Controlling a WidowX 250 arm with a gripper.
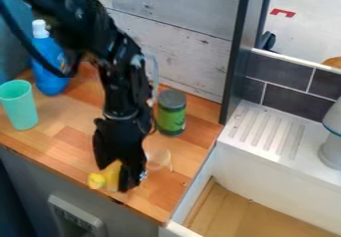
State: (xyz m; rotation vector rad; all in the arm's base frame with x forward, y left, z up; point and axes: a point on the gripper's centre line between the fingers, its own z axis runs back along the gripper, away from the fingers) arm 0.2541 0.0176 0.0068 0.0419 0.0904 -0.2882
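Note:
The black gripper hangs low over the front part of the wooden counter, right at a small yellow object. More yellow shows within the gripper's outline, and the rest of that object is hidden behind it. Whether the gripper holds the object or is only around it, I cannot tell. Just right of the gripper lies a clear, see-through item. Behind it, a green jar with a dark lid stands upright.
A teal cup and a blue bottle stand at the left of the counter. On the right are a white sink with a ridged ledge and a grey-white object. A dark post rises at the counter's back right.

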